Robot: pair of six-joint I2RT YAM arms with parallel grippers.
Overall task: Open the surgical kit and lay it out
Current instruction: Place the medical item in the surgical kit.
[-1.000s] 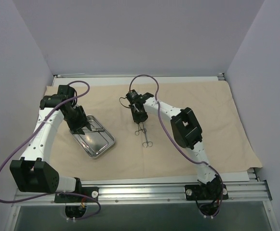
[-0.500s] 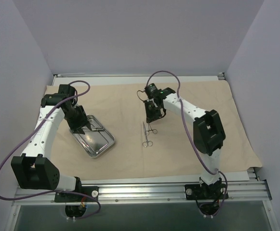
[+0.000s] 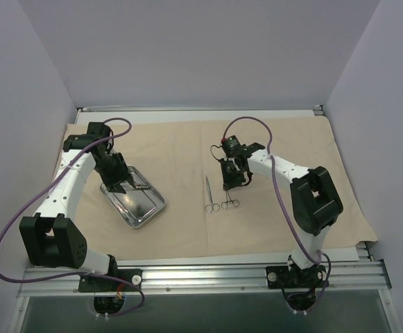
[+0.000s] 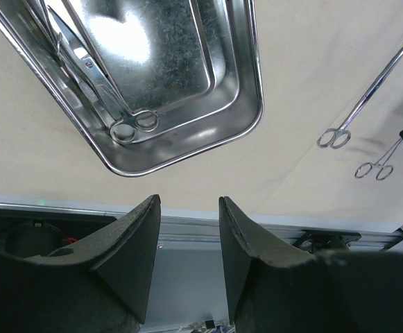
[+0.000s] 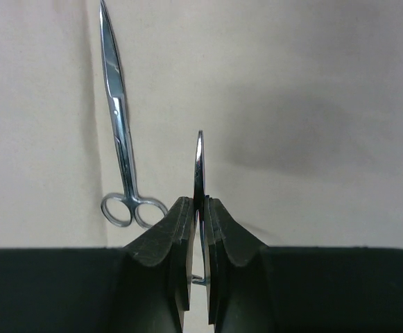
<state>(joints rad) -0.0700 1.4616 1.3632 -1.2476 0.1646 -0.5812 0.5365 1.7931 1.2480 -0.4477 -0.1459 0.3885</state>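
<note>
The beige cloth wrap [image 3: 173,146] lies spread flat over the table. On its left part sits the steel tray [image 3: 146,205] [image 4: 253,104], with ring-handled instruments [image 4: 90,76] lying along one side. My left gripper [image 3: 121,183] [image 4: 187,208] hangs over the tray's far corner, open with nothing between its fingers. A pair of scissors [image 3: 209,194] [image 5: 121,139] rests on the cloth in the middle. Just to their right, my right gripper [image 3: 233,179] [image 5: 199,208] is shut on slim ring-handled forceps [image 5: 199,163], whose rings [image 3: 230,203] hang close over the cloth.
Purple walls close in the back and both sides. An aluminium rail [image 3: 208,274] with both arm bases runs along the near edge. The cloth's right half [image 3: 333,194] is bare past the right arm.
My right arm has carried the forceps to the right and nearer, away from the scissors, which stay on the cloth. The left arm has shifted only slightly over the tray.
</note>
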